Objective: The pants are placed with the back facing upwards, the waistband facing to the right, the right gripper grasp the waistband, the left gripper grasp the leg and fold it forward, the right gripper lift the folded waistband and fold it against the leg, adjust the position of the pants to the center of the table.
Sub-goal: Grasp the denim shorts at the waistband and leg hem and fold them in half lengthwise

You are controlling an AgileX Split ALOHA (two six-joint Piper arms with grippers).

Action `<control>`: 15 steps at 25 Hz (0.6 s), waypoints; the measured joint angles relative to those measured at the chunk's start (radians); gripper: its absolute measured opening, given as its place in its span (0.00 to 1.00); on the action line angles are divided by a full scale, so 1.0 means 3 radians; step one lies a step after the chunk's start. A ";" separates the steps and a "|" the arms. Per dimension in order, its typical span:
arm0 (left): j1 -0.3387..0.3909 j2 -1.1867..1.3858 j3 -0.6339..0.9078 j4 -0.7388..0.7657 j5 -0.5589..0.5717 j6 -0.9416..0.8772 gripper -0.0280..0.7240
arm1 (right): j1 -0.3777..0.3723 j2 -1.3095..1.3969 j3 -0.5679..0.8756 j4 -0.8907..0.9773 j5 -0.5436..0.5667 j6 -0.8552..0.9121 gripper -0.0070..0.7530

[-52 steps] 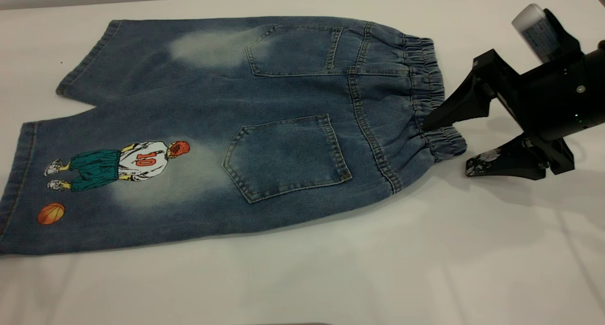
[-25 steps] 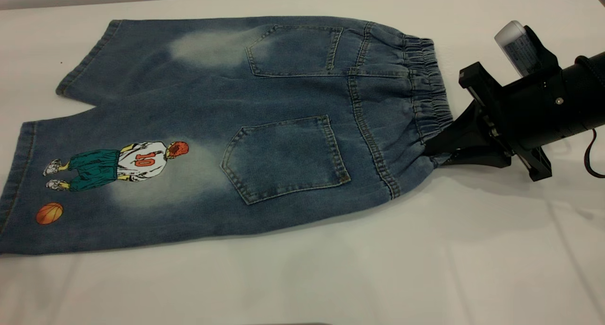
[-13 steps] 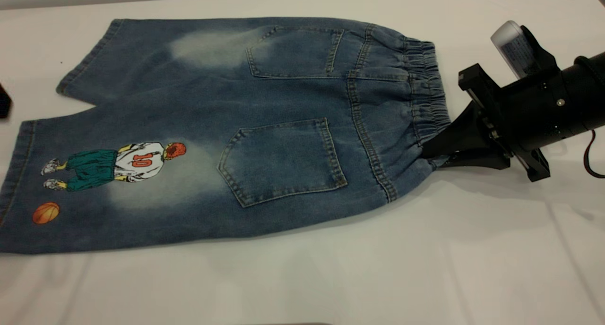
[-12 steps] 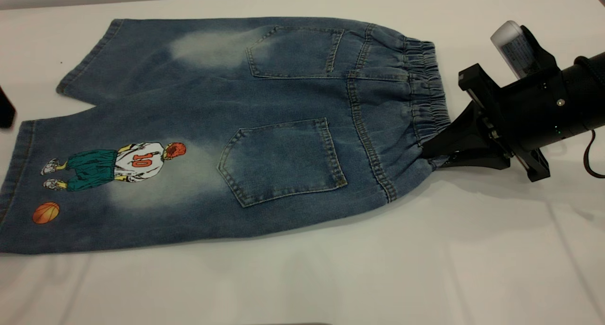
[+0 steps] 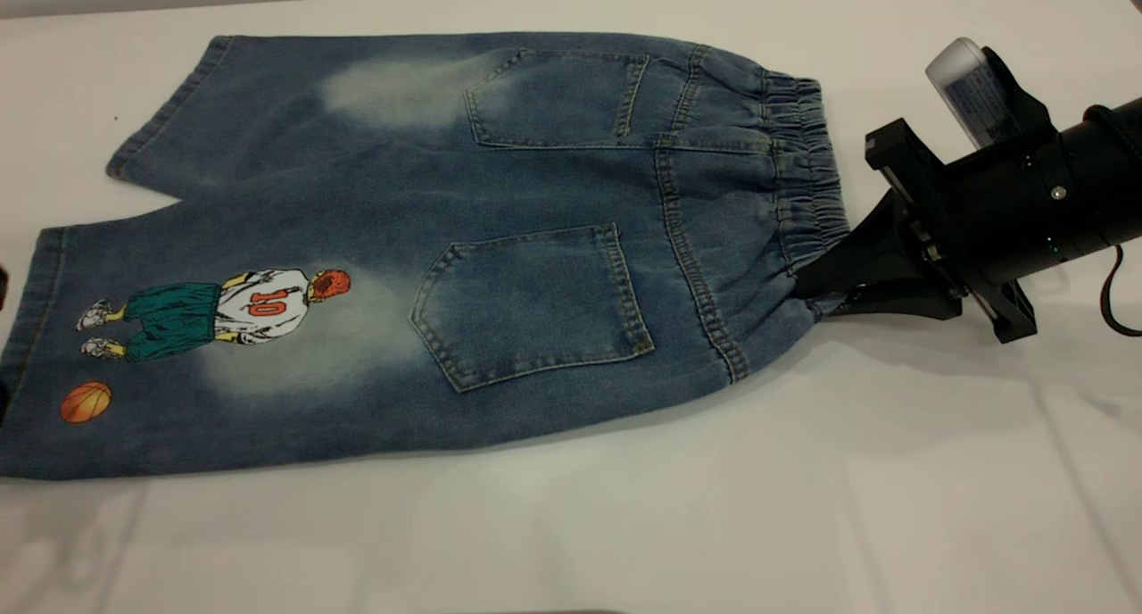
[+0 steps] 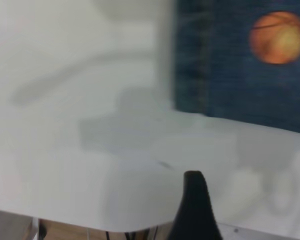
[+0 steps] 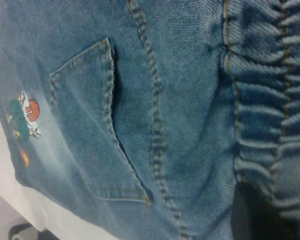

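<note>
Robot test bench, lab-like. Large plain white smooth tabletop (image 5: 624, 525), bare pale backdrop behind its far edge. Black robot gripper with white-grey capsule part (image 5: 816, 286) working over it. No domestic furnishings visible.

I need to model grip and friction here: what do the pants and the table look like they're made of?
The pants: washed blue denim, by the twill weave, orange topstitching and faded patches; gathered elastic waistband. The table: smooth, matte white surface, material unclear.

Right gripper (image 5: 807, 288) fingers clamped on pants (image 5: 500, 239) waistband (image 5: 807, 194).
</note>
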 joint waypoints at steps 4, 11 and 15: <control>0.0173 0.0204 0.0011 0.0266 -0.0141 -0.0217 0.72 | 0.0000 0.0000 0.0000 -0.0004 0.0001 0.0000 0.07; 0.0222 0.0608 0.0011 0.0321 -0.0628 -0.0243 0.72 | 0.0000 0.0000 0.0000 -0.0008 0.0057 0.0000 0.07; 0.0222 0.0834 0.0011 0.0321 -0.0807 -0.0243 0.72 | 0.0000 0.0000 0.0000 -0.0008 0.0063 0.0000 0.07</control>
